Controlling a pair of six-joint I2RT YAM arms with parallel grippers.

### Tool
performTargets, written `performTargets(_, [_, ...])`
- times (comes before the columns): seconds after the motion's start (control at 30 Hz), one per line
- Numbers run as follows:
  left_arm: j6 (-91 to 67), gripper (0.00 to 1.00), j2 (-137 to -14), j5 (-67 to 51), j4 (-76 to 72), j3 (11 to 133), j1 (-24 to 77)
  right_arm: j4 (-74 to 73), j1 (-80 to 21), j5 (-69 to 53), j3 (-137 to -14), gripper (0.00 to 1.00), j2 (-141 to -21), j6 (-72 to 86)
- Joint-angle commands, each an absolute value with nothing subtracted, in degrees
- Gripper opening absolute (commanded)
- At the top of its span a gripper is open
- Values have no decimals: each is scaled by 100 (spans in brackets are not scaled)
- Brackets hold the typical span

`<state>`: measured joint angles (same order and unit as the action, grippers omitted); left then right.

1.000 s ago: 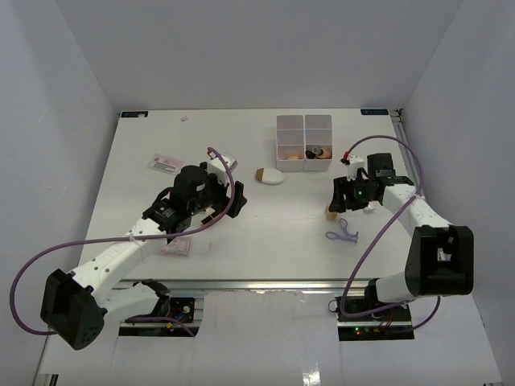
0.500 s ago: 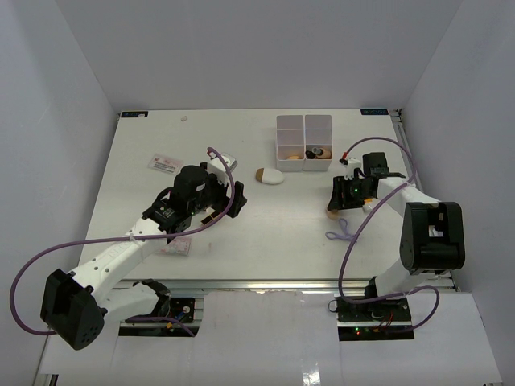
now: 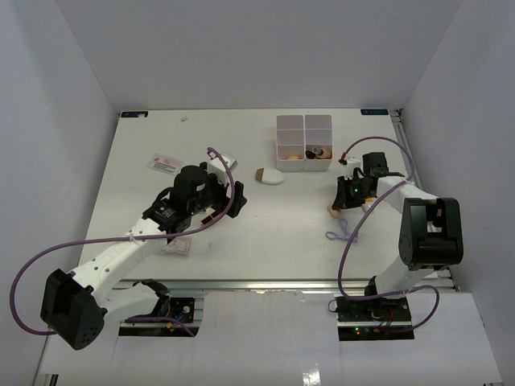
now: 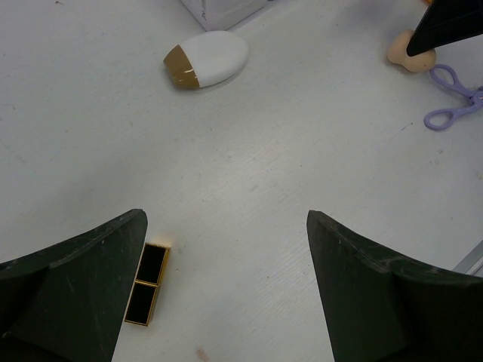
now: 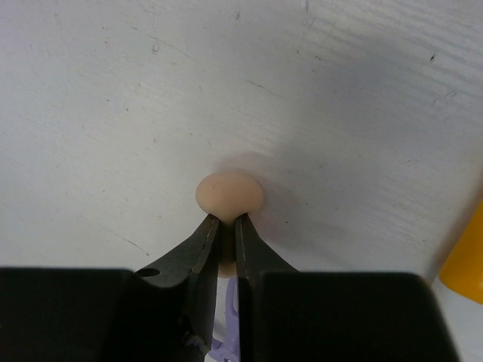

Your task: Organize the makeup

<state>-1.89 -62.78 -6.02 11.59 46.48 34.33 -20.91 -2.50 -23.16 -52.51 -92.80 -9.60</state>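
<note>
My right gripper [image 5: 225,222] is shut on a tan egg-shaped sponge [image 5: 229,194], whose rounded end bulges out past the fingertips onto the table; the same sponge [image 3: 331,211] shows at the right in the top view. A purple loop [image 3: 342,234] lies just in front of that gripper. My left gripper [image 4: 225,219] hangs open above bare table, with a black-and-gold lipstick tube [image 4: 147,294] lying by its left finger. The white oval piece with a brown tip [image 3: 269,176] rests below the box.
A white multi-compartment box [image 3: 290,121] stands at the back with a sponge and a dark item in its front cells. Pink packets lie at the left [image 3: 165,163] and by the left arm [image 3: 175,248]. An orange shape [image 5: 464,264] shows at the right wrist view's edge.
My right gripper's jaws have closed onto the tan sponge, and that arm's elbow has swung in towards the table. The left arm has not moved.
</note>
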Motion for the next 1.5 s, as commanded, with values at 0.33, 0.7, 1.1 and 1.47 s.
performTargets(0.33, [-129, 98, -6257, -546, 1081, 4612, 3428, -2959, -1104, -3501, -6807, 8, -8492, -3793])
performTargets(0.7, [-77, 98, -6328, -327, 1090, 4579, 3428, -2848, -2160, -1876, -9308, 9, -10271, -4501])
performTargets(1.1, [-41, 98, -6290, -208, 1105, 4579, 3419, -2723, -2310, -1525, -10274, 17, -11637, -4602])
performTargets(1.47, [-26, 98, -6269, -165, 1092, 4559, 3401, -2448, -2423, -1052, -10250, 50, -11995, -4706])
